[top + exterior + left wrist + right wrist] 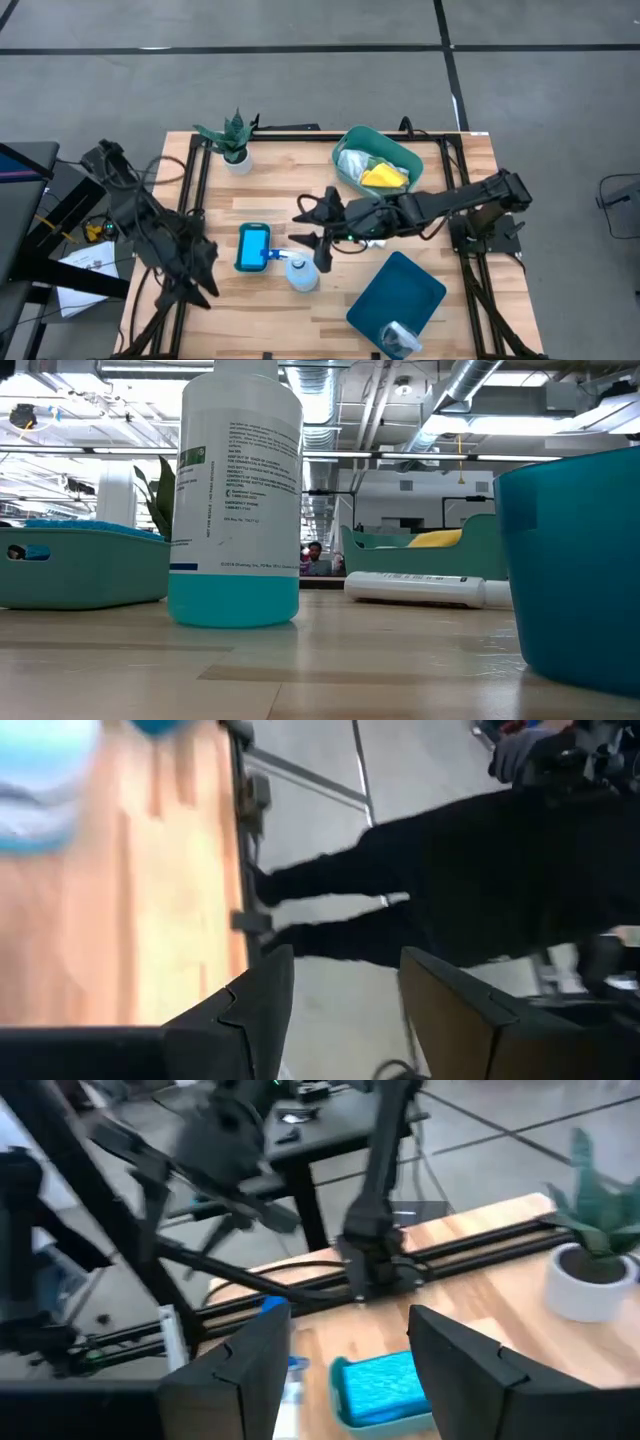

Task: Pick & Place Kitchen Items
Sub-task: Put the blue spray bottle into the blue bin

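A blue sponge (253, 247) lies in a small teal basket on the wooden table. Right of it a pale-blue spray bottle (301, 272) stands upright on its base, large in the low view (240, 490). My right gripper (300, 228) reaches in from the right and hangs open to the right of the sponge (385, 1385), touching nothing. My left gripper (195, 285) hangs open at the table's left near corner, with nothing between its fingers (255, 1000). The teal tub (345, 170) at the back holds white, green and yellow cloths (383, 177). A small white bottle (420, 588) lies on its side.
A potted plant (235, 140) stands at the back left. A teal open bin stands at the front right, with a crinkled silver cup (400, 338) on its near end. A dark shape (480, 870) stands beyond the table's edge in the left wrist view.
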You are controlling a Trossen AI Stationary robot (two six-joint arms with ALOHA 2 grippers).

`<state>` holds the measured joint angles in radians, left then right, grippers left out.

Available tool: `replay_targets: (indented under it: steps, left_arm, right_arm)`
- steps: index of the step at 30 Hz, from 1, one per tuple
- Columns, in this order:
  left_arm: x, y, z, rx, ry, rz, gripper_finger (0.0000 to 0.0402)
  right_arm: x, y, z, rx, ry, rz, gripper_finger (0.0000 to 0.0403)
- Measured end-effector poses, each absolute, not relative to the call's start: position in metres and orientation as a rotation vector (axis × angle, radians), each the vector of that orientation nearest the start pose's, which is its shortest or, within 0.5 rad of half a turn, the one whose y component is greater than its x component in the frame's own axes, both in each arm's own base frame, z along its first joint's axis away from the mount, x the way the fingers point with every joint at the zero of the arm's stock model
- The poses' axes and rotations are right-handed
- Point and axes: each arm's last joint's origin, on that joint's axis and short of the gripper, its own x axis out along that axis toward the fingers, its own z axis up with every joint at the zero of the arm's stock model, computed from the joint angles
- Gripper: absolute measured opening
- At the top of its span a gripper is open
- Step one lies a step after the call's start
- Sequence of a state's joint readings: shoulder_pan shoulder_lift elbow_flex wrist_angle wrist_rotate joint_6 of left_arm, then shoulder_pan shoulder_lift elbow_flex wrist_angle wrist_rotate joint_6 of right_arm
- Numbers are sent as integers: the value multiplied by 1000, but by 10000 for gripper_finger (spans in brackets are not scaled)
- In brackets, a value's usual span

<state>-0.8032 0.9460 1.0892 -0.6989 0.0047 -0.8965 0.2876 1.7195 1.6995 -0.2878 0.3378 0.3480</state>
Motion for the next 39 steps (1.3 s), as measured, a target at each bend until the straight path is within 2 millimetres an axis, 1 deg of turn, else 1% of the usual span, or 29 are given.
replay_targets:
  steps: [5,9,11,16,29,32,34,35,37,39]
  left_arm:
    - [125,-148,323,-696,858,-522,182]
    - [127,-155,305,-764,829,-541,182]
    - [128,-156,300,-790,806,-537,182]
    - [130,-158,295,-829,758,-554,182]
    - [132,-157,296,-834,721,-525,182]
    - [132,-158,296,-834,720,-526,182]
    - [132,-158,296,-835,719,-527,182]
    - [132,-158,296,-836,716,-528,182]
    - [132,-158,297,-839,712,-530,182]
    - [132,-158,298,-846,702,-534,182]
  right_arm:
    - [380,114,391,247,296,-35,195]
    - [376,122,386,226,353,-20,195]
    - [374,124,383,213,387,-18,195]
    - [371,126,378,202,438,-22,195]
    - [370,130,379,212,426,-7,195]
    - [378,136,371,210,428,-2,195]
    - [383,142,359,197,459,2,195]
    - [389,144,355,205,437,5,195]
    - [392,145,352,194,431,-21,195]
    - [394,147,353,197,395,-39,195]
